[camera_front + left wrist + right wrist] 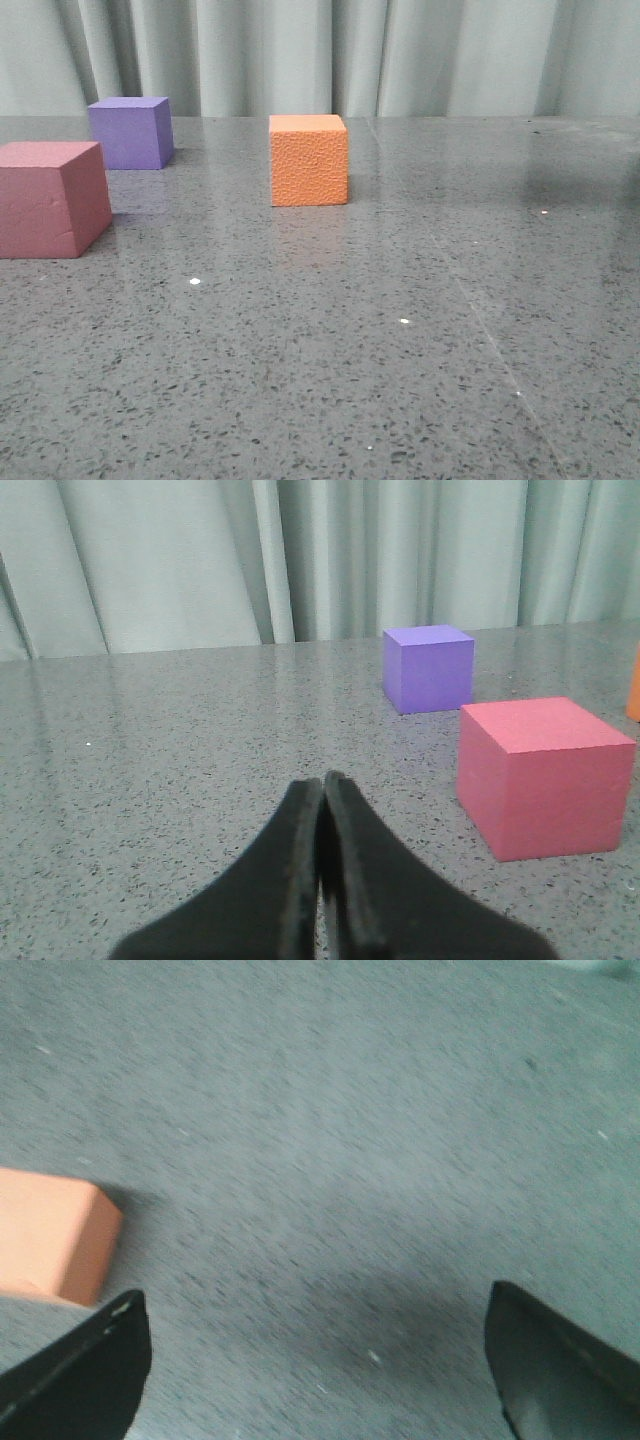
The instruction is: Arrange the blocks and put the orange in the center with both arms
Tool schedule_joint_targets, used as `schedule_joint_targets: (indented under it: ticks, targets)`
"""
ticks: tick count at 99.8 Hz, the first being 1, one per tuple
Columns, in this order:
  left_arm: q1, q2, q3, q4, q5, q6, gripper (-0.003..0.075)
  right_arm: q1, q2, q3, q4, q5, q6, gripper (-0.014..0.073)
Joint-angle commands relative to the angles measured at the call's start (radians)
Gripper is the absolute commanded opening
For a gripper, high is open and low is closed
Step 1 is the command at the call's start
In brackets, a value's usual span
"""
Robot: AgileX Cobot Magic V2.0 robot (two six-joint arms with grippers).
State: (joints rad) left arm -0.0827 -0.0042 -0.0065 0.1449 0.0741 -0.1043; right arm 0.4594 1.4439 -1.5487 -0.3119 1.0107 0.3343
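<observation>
The orange cube (309,160) stands on the grey speckled tabletop (400,330) near the middle. The purple cube (130,132) stands at the back left and the pink-red cube (50,198) at the left edge. No gripper shows in the front view. My left gripper (322,780) is shut and empty, low over the table, with the pink-red cube (540,775) and purple cube (428,667) apart from it. My right gripper (316,1305) is open and empty above bare table, with the orange cube (55,1245) beside one finger (100,1360), not between the jaws.
A pale grey-green curtain (320,55) hangs behind the table's far edge. An orange sliver (634,685) shows at the edge of the left wrist view. The right wrist view is blurred.
</observation>
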Motion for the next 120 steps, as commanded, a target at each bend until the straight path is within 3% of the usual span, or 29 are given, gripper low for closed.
schedule_joint_targets:
  ticks: [1, 32, 77, 87, 113, 118, 120]
  targets:
    - [0.002, -0.033, 0.056, -0.007, -0.091, -0.005, -0.0019, -0.052, -0.118, 0.076, -0.038, -0.089, -0.019, 0.0663]
    - [0.002, -0.033, 0.056, -0.007, -0.091, -0.005, -0.0019, -0.251, -0.41, 0.472, -0.039, -0.18, -0.019, 0.0663]
    - [0.002, -0.033, 0.056, -0.007, -0.091, -0.005, -0.0019, -0.256, -0.805, 0.79, 0.017, -0.188, -0.018, 0.064]
    - [0.002, -0.033, 0.056, -0.007, -0.091, -0.005, -0.0019, -0.256, -0.873, 0.805, 0.017, -0.188, -0.018, 0.0533]
    - [0.002, -0.033, 0.056, -0.007, -0.091, -0.005, -0.0019, -0.256, -0.959, 0.807, 0.016, -0.175, -0.019, 0.0004]
    - [0.002, -0.033, 0.056, -0.007, -0.091, -0.005, -0.0019, -0.256, -0.959, 0.807, 0.016, -0.164, -0.019, -0.0075]
    - [0.002, -0.033, 0.056, -0.007, -0.091, -0.005, -0.0019, -0.256, -0.959, 0.807, 0.016, -0.16, -0.019, -0.0069]
